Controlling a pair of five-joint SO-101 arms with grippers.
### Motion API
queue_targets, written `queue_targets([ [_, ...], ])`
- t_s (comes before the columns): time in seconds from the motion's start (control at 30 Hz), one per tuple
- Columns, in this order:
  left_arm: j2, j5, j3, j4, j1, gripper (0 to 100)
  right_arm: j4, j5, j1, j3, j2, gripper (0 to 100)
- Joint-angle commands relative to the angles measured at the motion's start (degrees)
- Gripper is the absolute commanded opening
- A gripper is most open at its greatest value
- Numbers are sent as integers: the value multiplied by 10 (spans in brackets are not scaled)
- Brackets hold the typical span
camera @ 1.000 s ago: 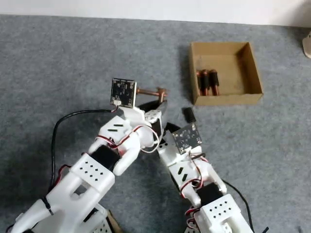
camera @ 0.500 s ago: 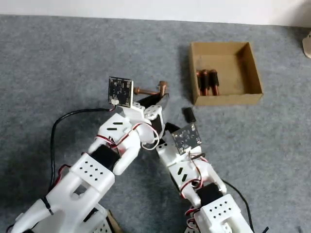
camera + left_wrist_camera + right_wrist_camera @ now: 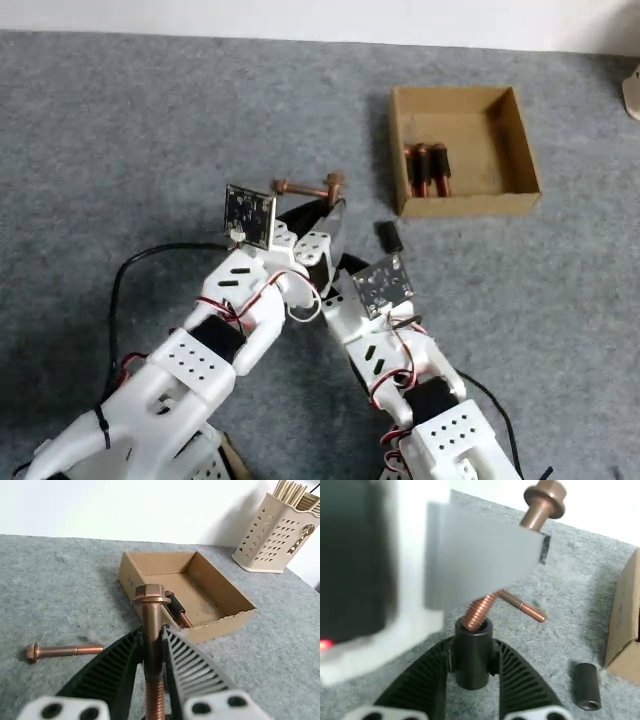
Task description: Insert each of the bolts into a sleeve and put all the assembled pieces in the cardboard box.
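My left gripper [image 3: 151,631] is shut on a copper bolt [image 3: 151,615], head up and threaded end down. That threaded end [image 3: 477,611] sits in the mouth of a black sleeve [image 3: 471,655], on which my right gripper [image 3: 471,649] is shut. In the high view the left gripper [image 3: 322,215] is mid-table, with the bolt head [image 3: 335,184] above it. A second bolt [image 3: 298,187] lies loose on the carpet beside it. A spare sleeve [image 3: 388,236] lies near the cardboard box [image 3: 465,205], which holds assembled pieces [image 3: 425,170].
Grey carpet covers the table. A cream perforated holder [image 3: 280,530] stands beyond the box, seen at the right edge in the high view [image 3: 632,92]. The two arms cross closely at mid-table, their cables trailing toward the near edge.
The left arm has risen slightly, carrying its bolt along. The right arm, loose bolt, spare sleeve and box have stayed put.
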Motion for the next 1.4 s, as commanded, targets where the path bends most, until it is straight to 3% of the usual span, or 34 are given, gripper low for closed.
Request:
queue_targets([
  [0.0,-12,25,-4,-18,-3,6,-2,-4,-2,71,-3,6],
  [0.13,-12,88,-5,-18,-20,6,-2,-4,-2,71,-3,6],
  [0.33,-11,88,9,-18,-17,6,-2,-4,-1,71,-6,6],
  [0.5,-11,40,15,-27,-15,6,-3,-7,16,68,-6,6],
  [0.7,-11,4,51,-97,2,6,-2,-7,16,66,-6,6],
  [0.8,-11,4,50,-82,5,6,-2,-7,31,66,-6,5],
  [0.9,-11,4,48,-55,12,6,-2,-10,93,65,-6,5],
  [1.03,-11,4,48,-34,48,6,-2,-83,133,37,-5,5],
  [1.37,-11,-6,47,-24,54,6,-3,-91,104,39,-6,5],
])
